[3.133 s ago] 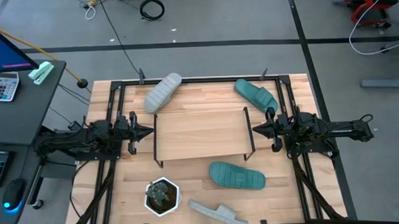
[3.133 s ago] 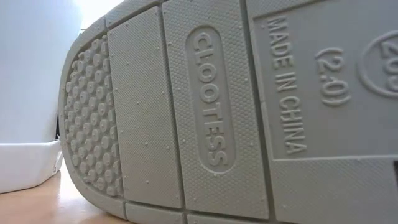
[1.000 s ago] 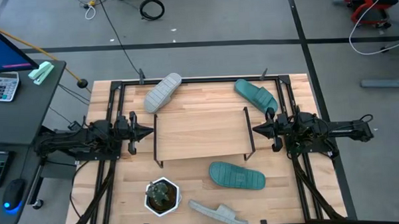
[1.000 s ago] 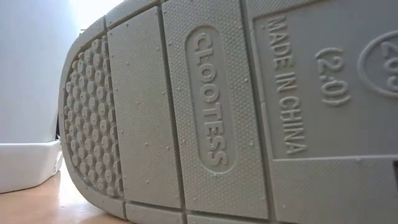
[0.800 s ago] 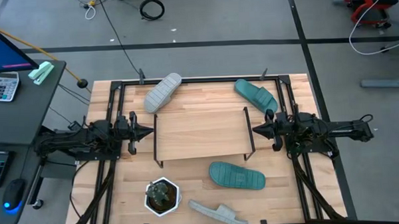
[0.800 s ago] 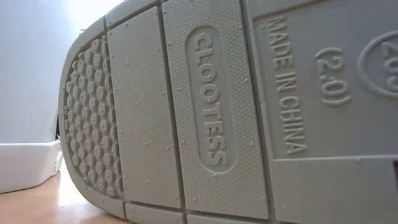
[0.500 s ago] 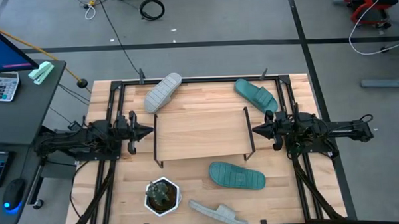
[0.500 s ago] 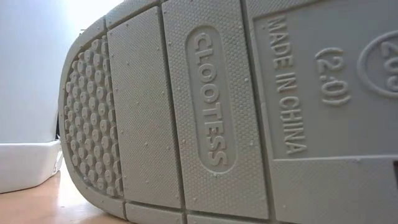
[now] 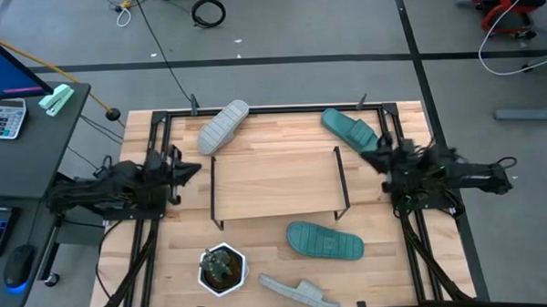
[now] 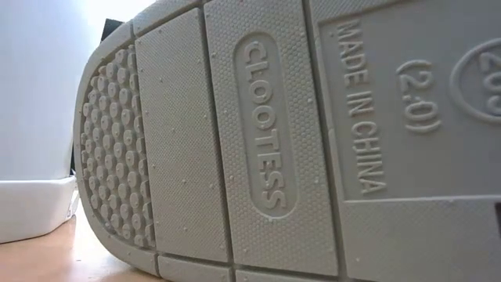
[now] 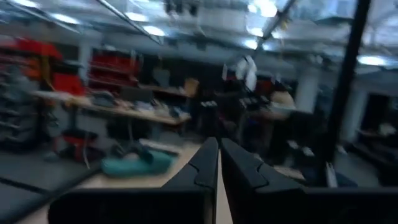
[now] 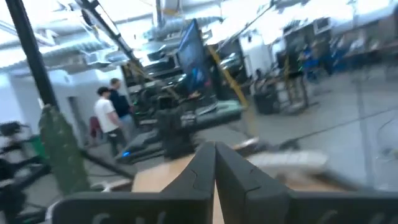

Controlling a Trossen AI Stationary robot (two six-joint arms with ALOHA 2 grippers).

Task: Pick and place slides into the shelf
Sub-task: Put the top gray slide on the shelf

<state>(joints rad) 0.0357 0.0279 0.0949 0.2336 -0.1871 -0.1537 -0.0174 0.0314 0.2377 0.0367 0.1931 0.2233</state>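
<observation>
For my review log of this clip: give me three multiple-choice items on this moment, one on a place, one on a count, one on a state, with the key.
1. Where does the potted plant stand?
A. near the table's front edge, left of the teal slide
B. on the shelf
C. beside the right tool

2. How many slides lie on the shelf?
A. two
B. none
C. four

3. How is the left tool?
A. shut on a grey slide
B. wide open
C. shut and empty

Key: 1 A, the potted plant sits in front of the shelf, left of the teal slide. 2 B, the shelf board is bare. 3 C, the left tool hangs beside the shelf with fingers together, holding nothing.
</observation>
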